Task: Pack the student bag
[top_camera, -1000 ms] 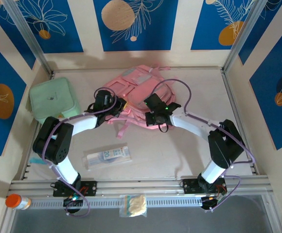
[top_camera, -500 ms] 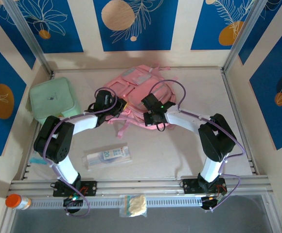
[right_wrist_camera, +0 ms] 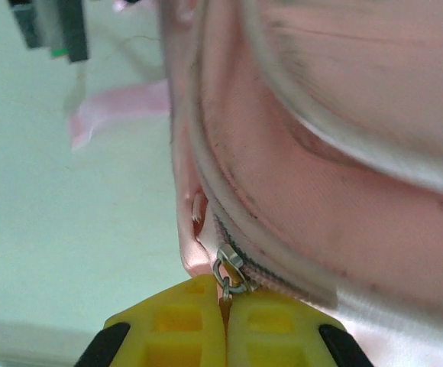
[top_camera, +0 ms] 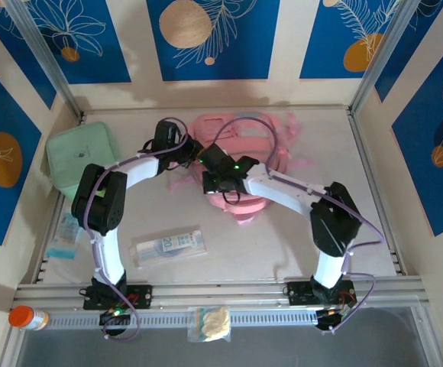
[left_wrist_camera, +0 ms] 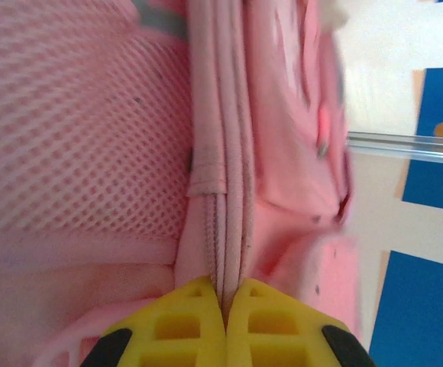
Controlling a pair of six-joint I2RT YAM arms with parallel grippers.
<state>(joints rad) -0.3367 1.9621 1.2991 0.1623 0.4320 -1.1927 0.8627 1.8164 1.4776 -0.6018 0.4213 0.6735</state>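
The step in hand looks like opening the student bag (top_camera: 244,145), which lies on the counter (top_camera: 282,245) toward 12 o'clock in the overhead view, in front of the far wall. Nothing loose appears to have gone into it yet.

The left claw (left_wrist_camera: 225,306) is fully closed, its yellow fingertips (left_wrist_camera: 183,321) pinching a ridge of pink piping (left_wrist_camera: 225,153) beside a mesh panel (left_wrist_camera: 69,130). It seems to be acting as an anchor. The right claw (right_wrist_camera: 225,310) is also clamped tight, on the small metal zip pull (right_wrist_camera: 227,269) where the zip track meets the bag's edge. From above, both claws meet at the bag's 9 o'clock side.

The next move probably calls for the right claw to draw the pull along the curve of the track while the left keeps the fabric taut. The bag is soft, so a slack seam would likely let the slider bunch up or jam. The pull is small and could slip out of the pinch.

For writing, the clear packet (top_camera: 168,246) lying at 7 o'clock on the counter shows a large "20"; the rest of its print is too small to read. The mint-green case (top_camera: 84,157) at 9 o'clock carries a tiny dark mark on its lid that I cannot make out. No brand or label shows on the bag.
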